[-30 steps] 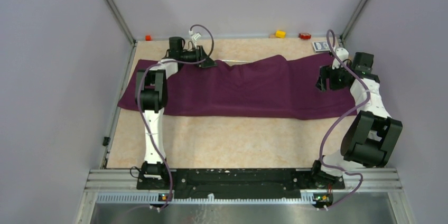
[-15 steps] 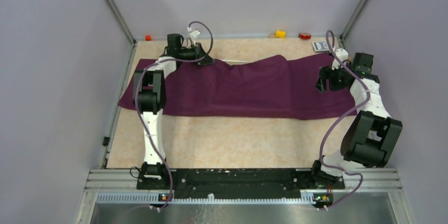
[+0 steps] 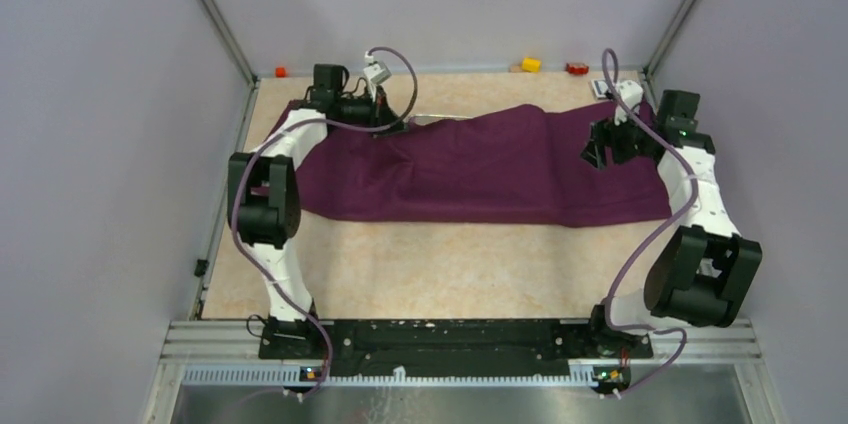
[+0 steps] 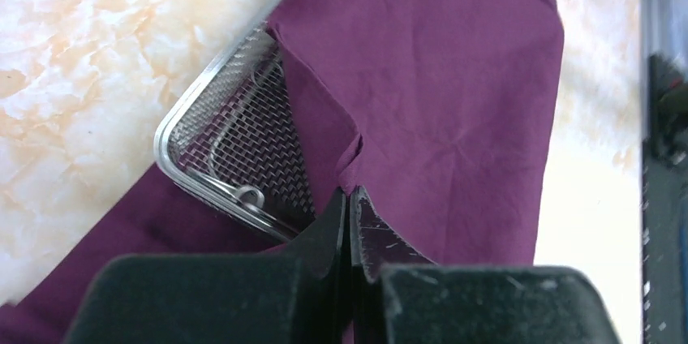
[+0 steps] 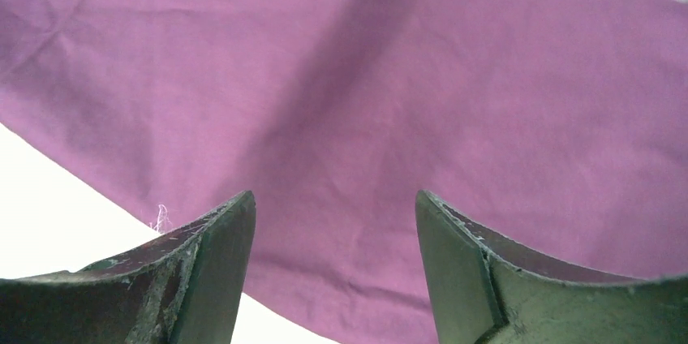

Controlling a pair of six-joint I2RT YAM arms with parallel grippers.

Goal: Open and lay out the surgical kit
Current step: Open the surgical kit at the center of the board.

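The dark purple cloth wrap [image 3: 500, 169] lies bunched across the far half of the table. My left gripper [image 3: 390, 124] is at its far left part, shut on a pinched fold of the cloth [image 4: 350, 190]. Beside the fold, a corner of the silver wire-mesh tray [image 4: 235, 145] is uncovered, with a steel ring handle [image 4: 248, 195] lying in it. The rest of the tray and the instruments are hidden under the cloth. My right gripper [image 3: 597, 154] is open and empty well above the cloth's right part [image 5: 365, 101], and holds nothing between its fingertips [image 5: 223, 226].
A yellow block [image 3: 531, 64], a red block [image 3: 576, 68] and an orange block [image 3: 281, 72] sit along the far wall. A blue-white card packet [image 3: 600, 88] lies at the far right corner, partly behind my right arm's cable. Walls close in both sides.
My left gripper has risen with the cloth, dragging its left end inward. My right gripper has shifted slightly left and away.
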